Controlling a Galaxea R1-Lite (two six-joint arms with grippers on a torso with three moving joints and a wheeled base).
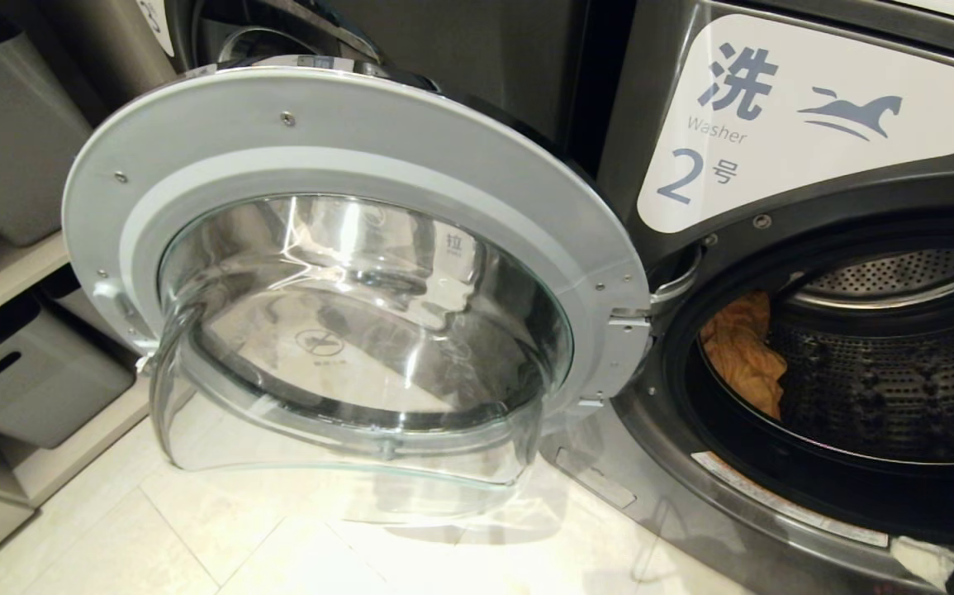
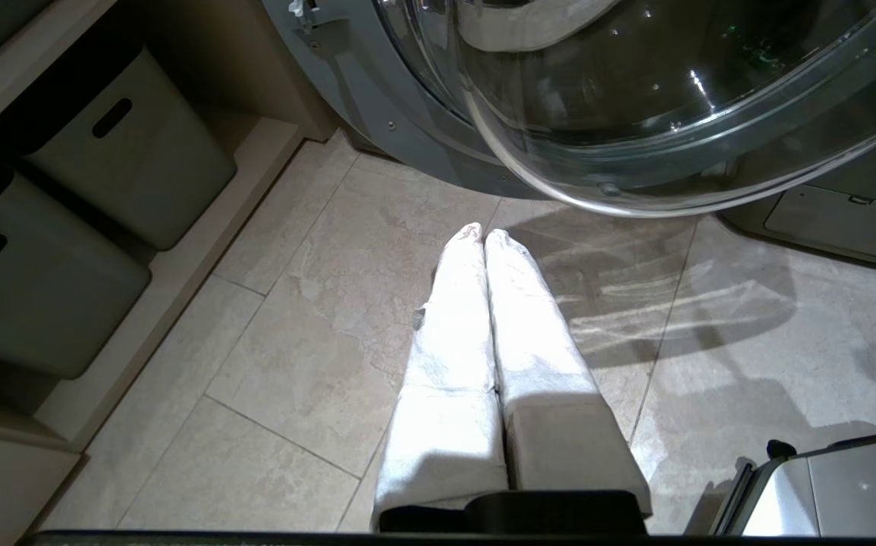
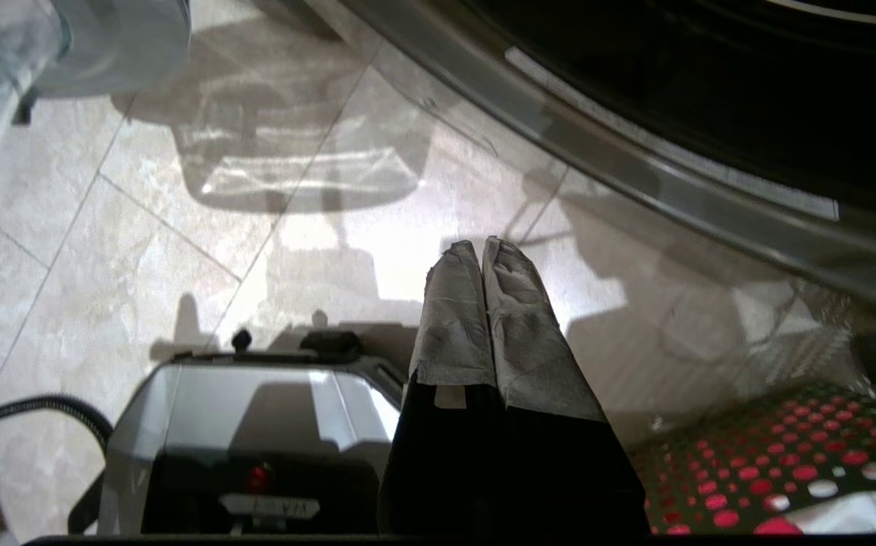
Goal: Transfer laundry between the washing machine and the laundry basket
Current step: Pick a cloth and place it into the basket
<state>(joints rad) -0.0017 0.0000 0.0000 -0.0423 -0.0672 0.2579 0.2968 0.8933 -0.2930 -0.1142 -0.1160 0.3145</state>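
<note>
Head view shows the washing machine (image 1: 815,273) open, orange-yellow laundry (image 1: 742,351) at nine o'clock in its drum, so my right gripper (image 3: 481,246), clenched empty over the floor, must next open and reach in.

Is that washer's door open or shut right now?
Open. The door is swung wide to the left on its hinge, leaving the washer mouth uncovered, with an orange cloth visible inside the drum.

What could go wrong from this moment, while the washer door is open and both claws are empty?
1. The open glass door juts out low over the floor; an arm swinging towards the drum might hit it.
2. The orange-yellow cloth lies deep against the drum's left wall, so the shut right claw may catch the door seal while reaching.
3. The laundry basket sits beside that claw and could be knocked.
</note>
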